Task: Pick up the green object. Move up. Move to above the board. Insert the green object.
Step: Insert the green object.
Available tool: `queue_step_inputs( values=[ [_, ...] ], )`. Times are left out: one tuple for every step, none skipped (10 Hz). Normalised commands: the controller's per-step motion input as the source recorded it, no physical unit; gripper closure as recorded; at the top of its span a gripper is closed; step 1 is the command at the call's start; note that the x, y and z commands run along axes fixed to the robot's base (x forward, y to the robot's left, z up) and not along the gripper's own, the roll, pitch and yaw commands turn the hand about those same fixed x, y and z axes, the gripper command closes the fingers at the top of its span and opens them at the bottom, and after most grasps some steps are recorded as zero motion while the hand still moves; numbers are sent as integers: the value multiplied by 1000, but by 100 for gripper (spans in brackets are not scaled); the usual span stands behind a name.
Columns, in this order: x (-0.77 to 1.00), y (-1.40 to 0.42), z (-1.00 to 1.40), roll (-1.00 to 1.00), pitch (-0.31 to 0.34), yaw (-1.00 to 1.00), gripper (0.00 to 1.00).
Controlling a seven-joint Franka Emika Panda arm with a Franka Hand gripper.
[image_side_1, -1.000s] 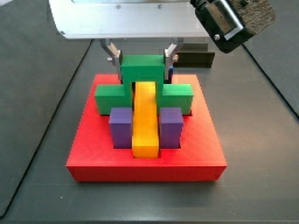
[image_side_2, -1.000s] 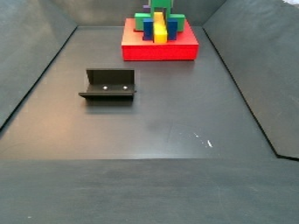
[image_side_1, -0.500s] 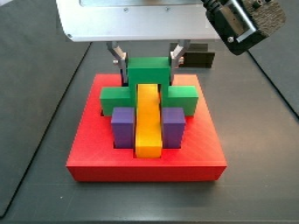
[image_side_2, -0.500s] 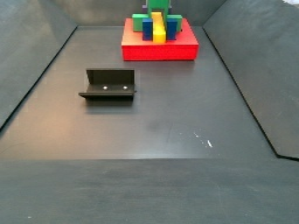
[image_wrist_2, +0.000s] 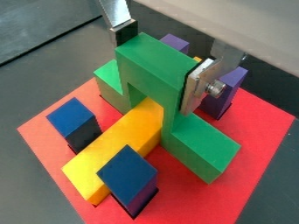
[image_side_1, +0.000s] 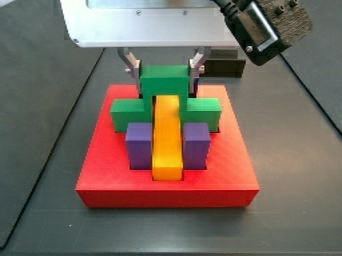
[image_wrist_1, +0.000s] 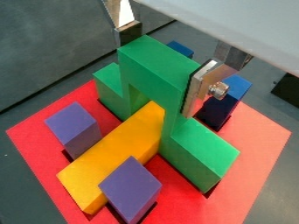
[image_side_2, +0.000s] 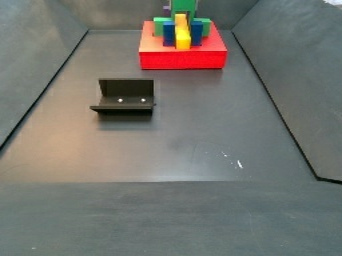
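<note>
Pincer [image_wrist_1: 163, 61] clamps green object [image_wrist_1: 158, 87] not yet seated in board [image_side_1: 167, 180]; yellow bar [image_side_1: 166, 135] runs under it, purple blocks [image_side_1: 138, 140] flank, fixture [image_side_2: 124, 97] well apart.

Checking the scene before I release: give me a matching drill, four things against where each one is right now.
Things:
1. bright green cross-shaped block
2. long yellow bar
3. flat red rectangular board
4. dark L-shaped fixture

Places:
A. alone on the dark floor
B. between the hand's silver fingers
C. under all the coloured blocks
D. between two purple cubes

Pairs: 1-B, 2-D, 3-C, 4-A
</note>
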Motion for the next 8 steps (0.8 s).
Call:
queue_step_inputs(
  values=[
    [20,0,-14,0,0,0,100],
    [106,-23,-89,3,21,0,100],
    [94,-31,-177,54,29,0,100],
    [57,-43,-254,90,17,0,100],
    [11,-80,-346,131,0,0,100],
    [0,-86,-354,130,0,0,100],
    [40,-91,-351,111,0,0,100],
    [63,-80,-346,87,0,0,100]
  ],
)
